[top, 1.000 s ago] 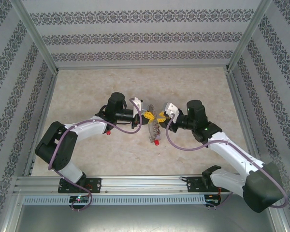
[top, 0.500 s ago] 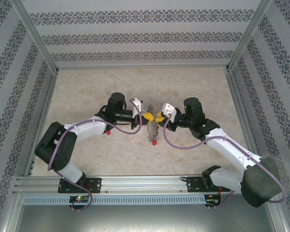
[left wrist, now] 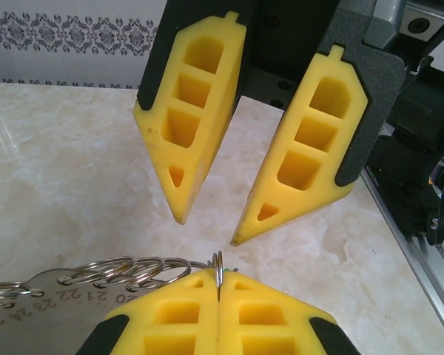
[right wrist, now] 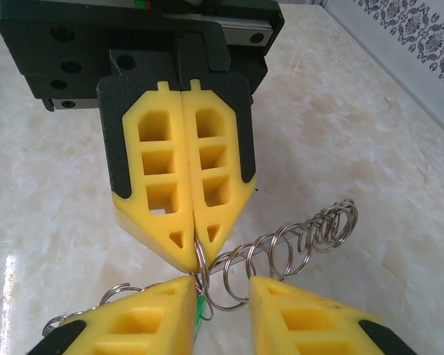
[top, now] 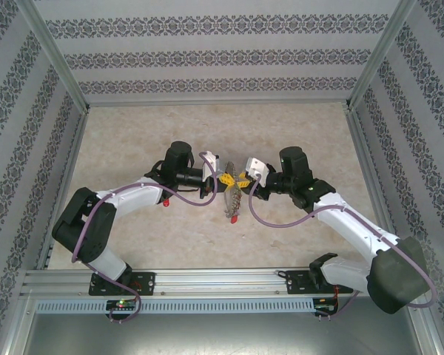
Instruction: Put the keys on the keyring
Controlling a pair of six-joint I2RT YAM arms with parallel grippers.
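The keyring (top: 232, 198) hangs between my two grippers, a flat metal plate strung with many small silver rings (right wrist: 296, 248). My left gripper (left wrist: 218, 285) is shut on one small ring (left wrist: 218, 268), and its closed fingers (right wrist: 196, 255) show from the front in the right wrist view. My right gripper (right wrist: 222, 292) faces it, open, with a ring and a green tag (right wrist: 201, 307) in the gap between its fingers (left wrist: 181, 211). A red-tagged key (top: 165, 202) lies on the table beside my left forearm. Another red tag (top: 235, 219) sits at the keyring's lower end; whether it is attached I cannot tell.
The keyring's metal plate (left wrist: 52, 299) is numbered. The marble table (top: 296, 126) is walled in by patterned panels and an aluminium frame (top: 207, 281) along the near edge. Purple cables (top: 274, 222) loop beside both wrists.
My right arm has moved left, bringing its gripper closer to the left one and the keyring. The keyring's lower end shifted slightly left. The left arm stayed put.
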